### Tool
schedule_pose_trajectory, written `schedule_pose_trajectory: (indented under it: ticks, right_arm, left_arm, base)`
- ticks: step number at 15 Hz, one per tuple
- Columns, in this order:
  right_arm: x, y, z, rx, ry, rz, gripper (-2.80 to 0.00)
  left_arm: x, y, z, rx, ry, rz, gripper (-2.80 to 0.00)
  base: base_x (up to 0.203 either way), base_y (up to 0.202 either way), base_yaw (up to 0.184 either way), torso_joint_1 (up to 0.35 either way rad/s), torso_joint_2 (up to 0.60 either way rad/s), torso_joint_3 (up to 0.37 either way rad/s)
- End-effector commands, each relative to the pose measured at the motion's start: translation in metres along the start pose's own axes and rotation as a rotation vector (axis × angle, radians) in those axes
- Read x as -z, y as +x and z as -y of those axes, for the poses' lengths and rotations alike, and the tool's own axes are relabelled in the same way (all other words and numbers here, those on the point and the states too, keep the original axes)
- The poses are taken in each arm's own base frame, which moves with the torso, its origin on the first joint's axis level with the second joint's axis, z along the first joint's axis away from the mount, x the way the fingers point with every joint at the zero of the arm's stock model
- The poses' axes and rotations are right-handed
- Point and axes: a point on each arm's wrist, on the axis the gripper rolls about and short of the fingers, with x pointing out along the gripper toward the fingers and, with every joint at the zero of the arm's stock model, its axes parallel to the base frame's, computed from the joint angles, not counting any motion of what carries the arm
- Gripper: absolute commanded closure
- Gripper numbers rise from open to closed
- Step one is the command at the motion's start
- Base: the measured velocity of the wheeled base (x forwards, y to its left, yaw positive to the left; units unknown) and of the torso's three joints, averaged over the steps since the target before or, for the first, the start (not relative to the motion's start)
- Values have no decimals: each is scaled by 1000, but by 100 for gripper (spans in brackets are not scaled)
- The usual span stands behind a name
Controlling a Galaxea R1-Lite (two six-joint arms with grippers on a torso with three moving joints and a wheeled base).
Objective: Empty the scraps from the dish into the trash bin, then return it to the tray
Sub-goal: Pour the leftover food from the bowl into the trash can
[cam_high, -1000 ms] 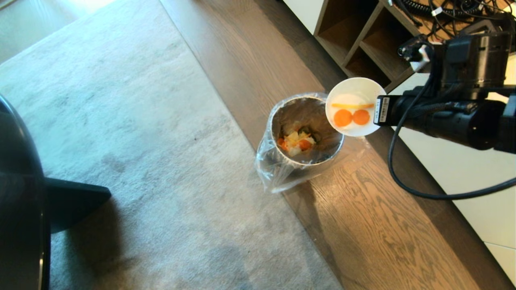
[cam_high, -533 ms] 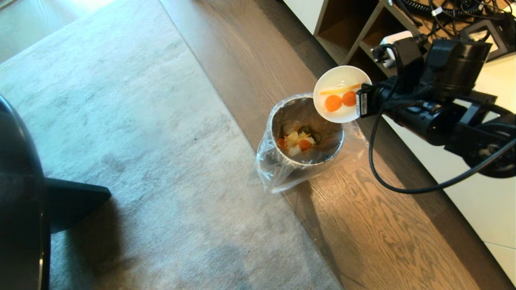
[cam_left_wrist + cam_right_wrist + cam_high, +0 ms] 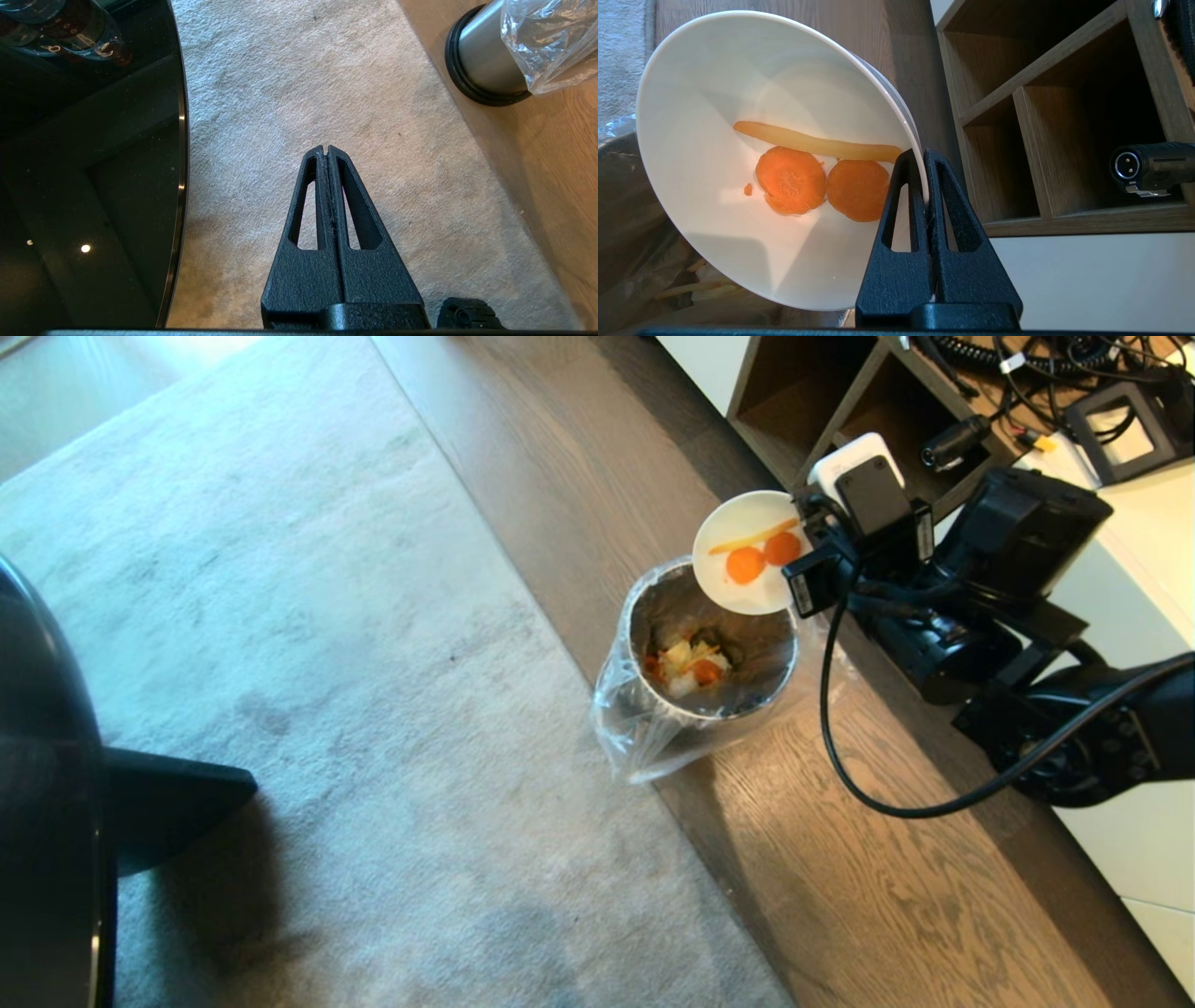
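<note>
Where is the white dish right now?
In the head view the dish hangs tilted over the far right rim of the trash bin, pinched at its edge by the right tool.

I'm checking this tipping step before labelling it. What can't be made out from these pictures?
- Tray: in no view, so the return spot is unknown.
- Trash bin floor: head view, covered by earlier waste; left wrist view shows only its base.
- Dish outer side: faces away in both views.
- Right gripper: in the head view, the wrist camera housing hides its pinch on the rim.
- Left gripper: absent from head view.
</note>
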Motion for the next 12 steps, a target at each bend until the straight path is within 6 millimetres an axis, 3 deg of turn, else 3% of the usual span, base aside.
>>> schedule_pose_trajectory:
  ticks: [1,9,12]
  right_arm:
    - [3,-9,-9,-7,-32,29,0]
    - [17,-13,-25,31,-214,276,0]
    - [22,-18,-26,31,-264,291,0]
  left_arm:
    - [0,0,0,0,-1,1,0]
    - [0,0,0,0,-2,1,0]
    - [0,0,0,0,-1,1,0]
  base:
    - [0,0,0,0,0,0]
    - [0,0,0,0,0,0]
    - [0,0,0,0,0,0]
